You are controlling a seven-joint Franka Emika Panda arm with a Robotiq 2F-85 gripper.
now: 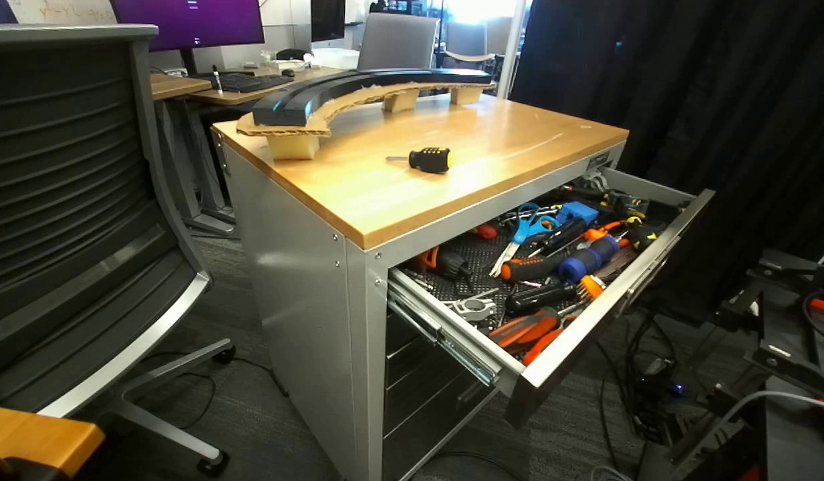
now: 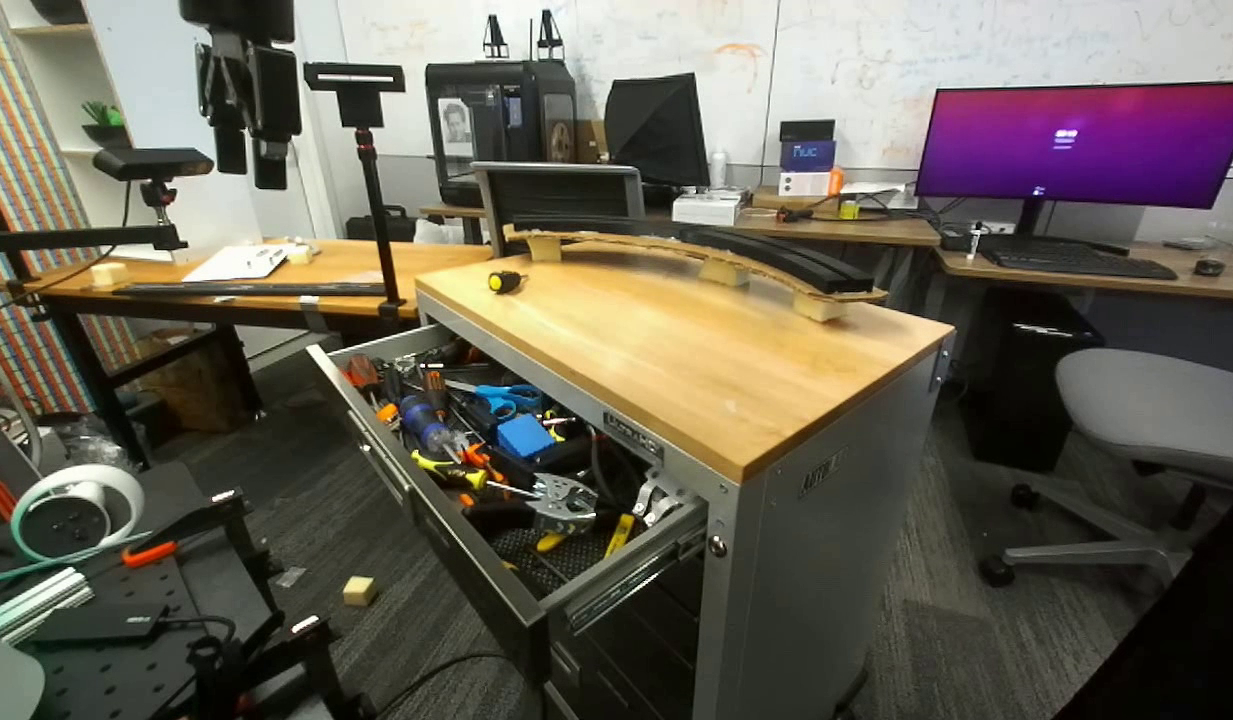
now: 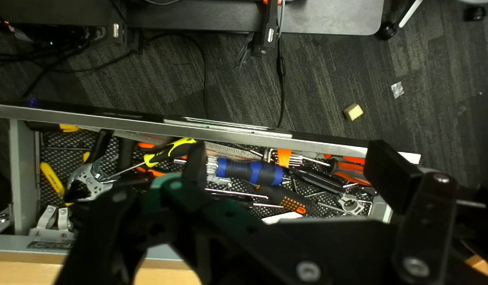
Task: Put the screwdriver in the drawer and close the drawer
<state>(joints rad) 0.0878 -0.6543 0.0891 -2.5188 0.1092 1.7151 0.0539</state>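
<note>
Wrist view: gripper (image 3: 291,168) hangs above pulled-out drawer (image 3: 109,124), jaws wide apart. Stubby blk/yel screwdriver (image 2: 504,282) lies on wooden worktop (image 2: 626,340), well apart from & lower than gripper in an exterior view. Drawer holds heaped tools (image 3: 249,172) on blk mesh liner (image 1: 478,267), incl. blue-handled scissors (image 1: 522,231), blue block (image 1: 579,212) & steel ruler (image 3: 228,149) w/ tick marks.

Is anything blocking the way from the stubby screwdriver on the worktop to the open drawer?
Nothing visible stands between the screwdriver and the open drawer; the path crosses the worktop's front edge. The curved black piece stands behind the screwdriver, away from the drawer.
</note>
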